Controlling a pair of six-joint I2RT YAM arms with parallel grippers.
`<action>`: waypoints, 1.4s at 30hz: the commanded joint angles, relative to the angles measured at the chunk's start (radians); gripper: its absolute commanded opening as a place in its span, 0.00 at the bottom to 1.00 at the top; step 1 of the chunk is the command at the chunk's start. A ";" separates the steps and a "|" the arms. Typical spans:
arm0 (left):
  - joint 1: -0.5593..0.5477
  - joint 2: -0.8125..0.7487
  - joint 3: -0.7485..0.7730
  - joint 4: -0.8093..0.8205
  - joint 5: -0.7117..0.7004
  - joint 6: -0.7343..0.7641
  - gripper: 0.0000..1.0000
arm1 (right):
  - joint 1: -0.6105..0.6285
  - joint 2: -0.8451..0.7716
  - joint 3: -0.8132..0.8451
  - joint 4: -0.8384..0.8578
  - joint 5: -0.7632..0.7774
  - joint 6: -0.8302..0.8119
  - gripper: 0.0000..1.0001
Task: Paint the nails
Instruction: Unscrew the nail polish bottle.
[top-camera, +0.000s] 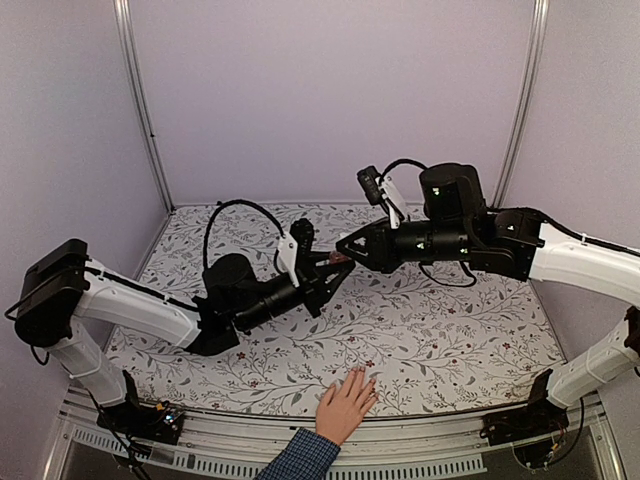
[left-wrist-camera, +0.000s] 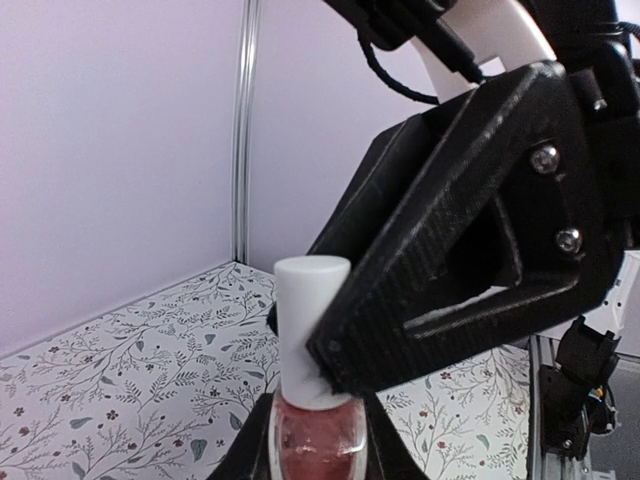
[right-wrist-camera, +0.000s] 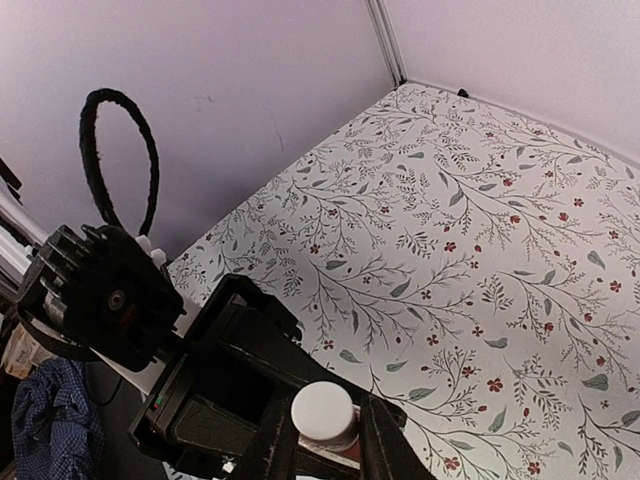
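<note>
A small pink nail polish bottle (left-wrist-camera: 318, 442) with a white cap (left-wrist-camera: 303, 320) is held above the middle of the table. My left gripper (left-wrist-camera: 318, 425) is shut on its glass body from below. My right gripper (right-wrist-camera: 325, 432) has its fingers on both sides of the white cap (right-wrist-camera: 323, 410), closing on it. In the top view the two grippers meet tip to tip at the bottle (top-camera: 340, 258). A light-skinned hand (top-camera: 343, 408) with a blue checked cuff lies flat at the near edge. Its nails (top-camera: 362, 379) are too small to make out.
The table (top-camera: 440, 330) has a floral-patterned cloth and pale walls on three sides. A black cable loop (right-wrist-camera: 118, 160) arches over the left arm. The left arm's body (right-wrist-camera: 215, 385) fills the lower left of the right wrist view.
</note>
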 joint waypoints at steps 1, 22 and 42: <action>-0.014 0.009 0.030 -0.020 -0.001 0.019 0.00 | 0.002 0.011 0.030 0.000 -0.030 -0.005 0.20; 0.010 -0.084 -0.015 0.004 0.588 -0.006 0.00 | 0.002 -0.076 -0.012 0.056 -0.266 -0.190 0.00; 0.000 -0.019 0.052 0.141 1.060 -0.134 0.00 | 0.004 -0.096 -0.025 0.056 -0.662 -0.384 0.00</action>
